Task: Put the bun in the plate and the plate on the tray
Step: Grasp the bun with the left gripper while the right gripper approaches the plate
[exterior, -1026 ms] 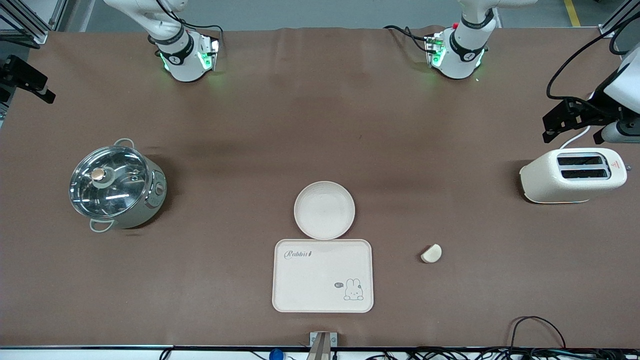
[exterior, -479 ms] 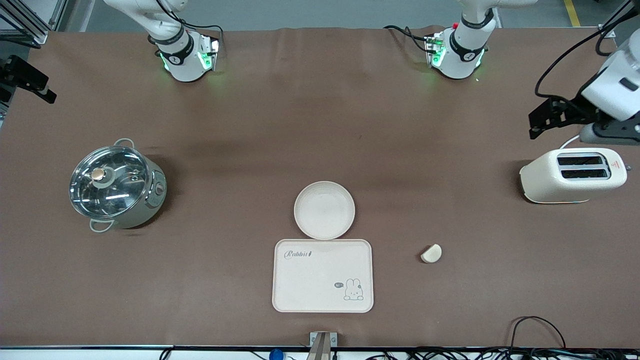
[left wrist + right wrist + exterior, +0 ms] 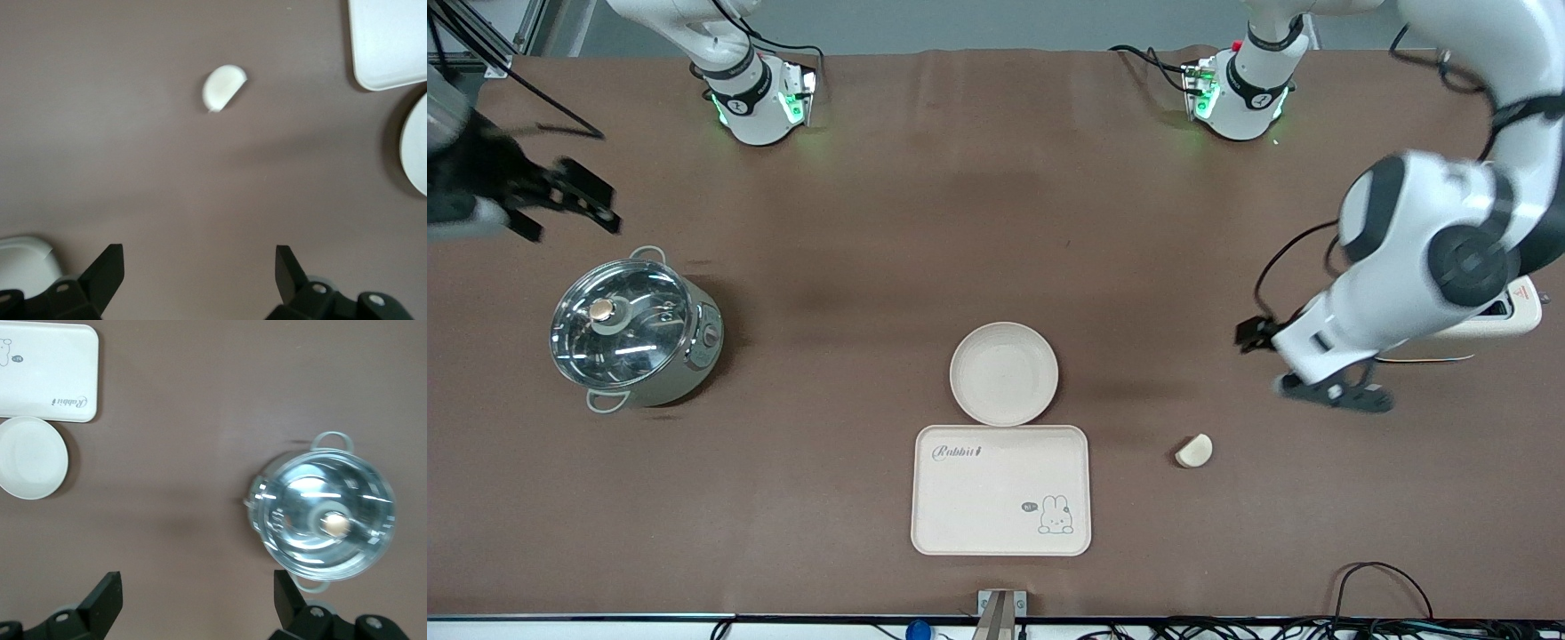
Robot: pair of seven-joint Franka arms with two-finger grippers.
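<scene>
The small pale bun (image 3: 1194, 452) lies on the brown table beside the tray, toward the left arm's end; it also shows in the left wrist view (image 3: 223, 87). The round plate (image 3: 1004, 373) sits empty, touching the edge of the Rabbit tray (image 3: 1001, 491) that is farther from the front camera. My left gripper (image 3: 1334, 394) hangs open and empty over the table between the toaster and the bun (image 3: 200, 280). My right gripper (image 3: 560, 209) is open and empty over the table by the pot (image 3: 197, 600). The right wrist view shows the plate (image 3: 32, 457) and the tray (image 3: 47, 370).
A steel pot with a glass lid (image 3: 633, 331) stands toward the right arm's end. A cream toaster (image 3: 1525, 307) stands at the left arm's end, mostly hidden by the left arm. Cables lie along the table's near edge.
The left arm has swung from above the toaster down toward the bun. The right gripper has come in from the table's end toward the pot. Bun, plate and tray have not moved.
</scene>
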